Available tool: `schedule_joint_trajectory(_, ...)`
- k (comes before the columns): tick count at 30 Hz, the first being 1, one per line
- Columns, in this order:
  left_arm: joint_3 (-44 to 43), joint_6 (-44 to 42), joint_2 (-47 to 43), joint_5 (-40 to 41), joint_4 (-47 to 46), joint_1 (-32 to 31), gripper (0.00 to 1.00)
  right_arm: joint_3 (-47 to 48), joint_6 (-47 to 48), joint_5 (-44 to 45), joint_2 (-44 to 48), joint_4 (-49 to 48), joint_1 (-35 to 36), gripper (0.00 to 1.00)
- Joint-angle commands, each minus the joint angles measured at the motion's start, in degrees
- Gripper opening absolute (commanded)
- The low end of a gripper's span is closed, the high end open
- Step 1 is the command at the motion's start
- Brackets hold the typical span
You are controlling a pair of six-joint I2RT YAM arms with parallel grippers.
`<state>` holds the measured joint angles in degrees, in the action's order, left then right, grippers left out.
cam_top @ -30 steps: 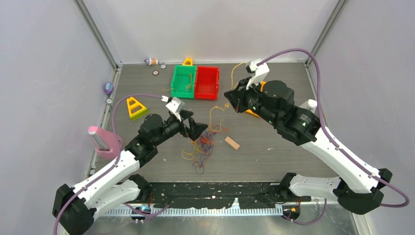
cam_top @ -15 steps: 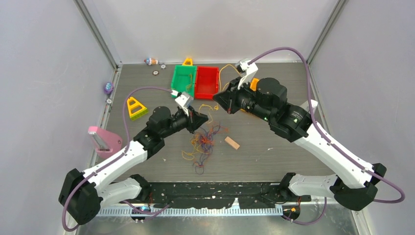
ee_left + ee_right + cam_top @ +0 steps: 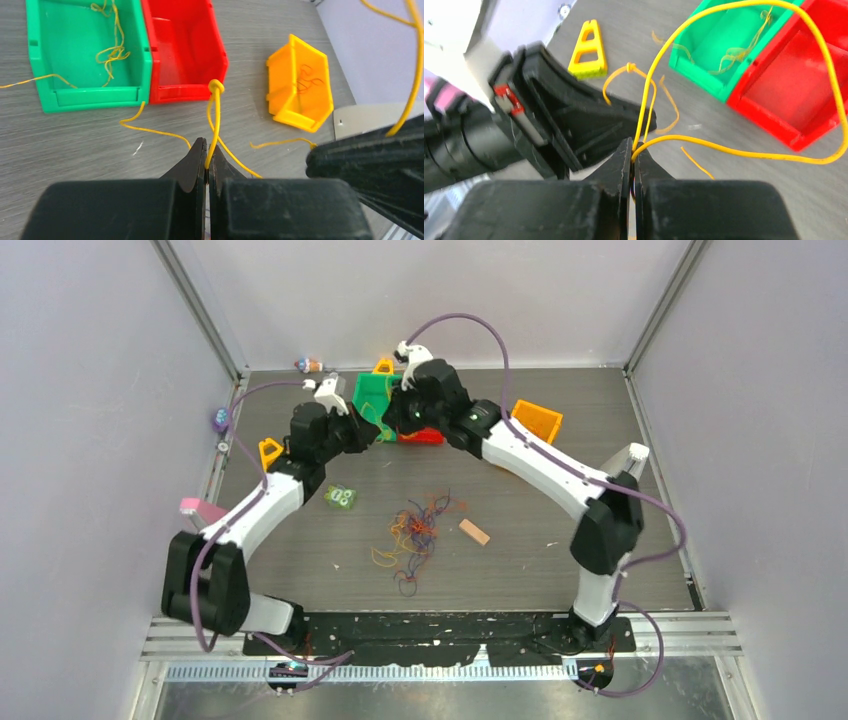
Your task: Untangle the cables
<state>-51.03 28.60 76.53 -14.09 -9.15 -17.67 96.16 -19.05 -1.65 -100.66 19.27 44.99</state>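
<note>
A tangle of thin yellow, orange, red and purple cables (image 3: 415,530) lies mid-table. Both grippers hang at the back, meeting near the green bin (image 3: 368,390) and red bin (image 3: 422,436). My left gripper (image 3: 207,155) is shut on a yellow cable (image 3: 215,117) that carries a knot (image 3: 216,86). My right gripper (image 3: 632,150) is shut on the long loop of yellow cable (image 3: 824,65), right beside the left fingers (image 3: 589,115). More yellow cables (image 3: 112,50) lie inside the green bin (image 3: 90,95).
An orange bin (image 3: 535,420) lies tipped at the back right, with a thin cable inside (image 3: 302,82). A wooden block (image 3: 474,532), a small green piece (image 3: 341,497), a yellow triangle (image 3: 270,452) and a pink object (image 3: 200,510) are also on the table.
Both arms have swung from mid-table toward the bins at the back. The left gripper, open a second ago, has shut on the yellow cable. The right gripper stayed shut on it.
</note>
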Motion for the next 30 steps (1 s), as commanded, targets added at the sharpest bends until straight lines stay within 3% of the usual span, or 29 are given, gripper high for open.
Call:
schedule_joint_trajectory(1, -7.5, 2.3, 8.4, -0.5, -3.1, 2.9, 0.0, 14.2, -3.5, -2.0, -8.3, -6.2, -3.2, 0.06)
schedule_joint_trajectory(8, -26.8, 2.1, 26.8, -1.4, 2.6, 6.1, 0.0, 35.5, -5.8, -5.6, -28.3, -8.7, -7.2, 0.05)
schedule_joint_trajectory(13, -39.8, 2.1, 35.9, -2.4, 9.8, 7.7, 0.0, 40.1, -11.4, -7.3, -37.9, -18.1, -9.1, 0.05)
schedule_joint_trajectory(14, -42.6, 1.9, 37.3, -1.9, 13.6, 8.0, 0.05, 40.8, -12.1, -7.2, -39.0, -21.0, -9.3, 0.05)
schedule_joint_trajectory(15, -44.5, 1.7, 38.2, -1.7, 16.3, 8.2, 0.17, 41.3, -13.5, -7.0, -40.7, -22.1, -9.6, 0.08)
schedule_joint_trajectory(16, -45.5, 1.6, 38.6, -1.9, 18.2, 8.5, 0.31, 42.4, -14.2, -6.8, -41.6, -23.3, -9.7, 0.13)
schedule_joint_trajectory(17, -45.3, 1.3, 38.2, -1.6, 18.6, 8.5, 0.42, 43.2, -15.2, -6.6, -43.0, -23.6, -9.9, 0.32)
schedule_joint_trajectory(18, -44.3, 0.7, 37.2, -0.7, 18.3, 8.5, 0.48, 44.1, -15.6, -6.6, -43.6, -23.7, -9.9, 0.46)
schedule_joint_trajectory(19, -43.3, 0.1, 36.2, -0.1, 18.3, 8.5, 0.51, 44.3, -16.0, -6.8, -44.4, -23.8, -10.0, 0.67)
schedule_joint_trajectory(20, -42.8, -0.5, 35.2, 1.1, 19.4, 8.5, 0.52, 44.3, -16.1, -6.9, -44.5, -23.7, -10.0, 0.73)
schedule_joint_trajectory(21, -42.7, -1.3, 34.3, 2.0, 20.8, 8.5, 0.53, 44.0, -16.0, -6.9, -44.1, -23.6, -10.1, 0.79)
schedule_joint_trajectory(25, -41.0, -3.7, 30.0, 4.0, 24.1, 8.7, 0.55, 39.9, -15.2, -7.2, -40.8, -23.6, -10.1, 0.82)
schedule_joint_trajectory(30, -34.9, -2.5, 25.0, 2.9, 21.8, 10.9, 0.63, 33.1, -13.2, -10.0, -34.5, -22.1, -10.3, 0.88)
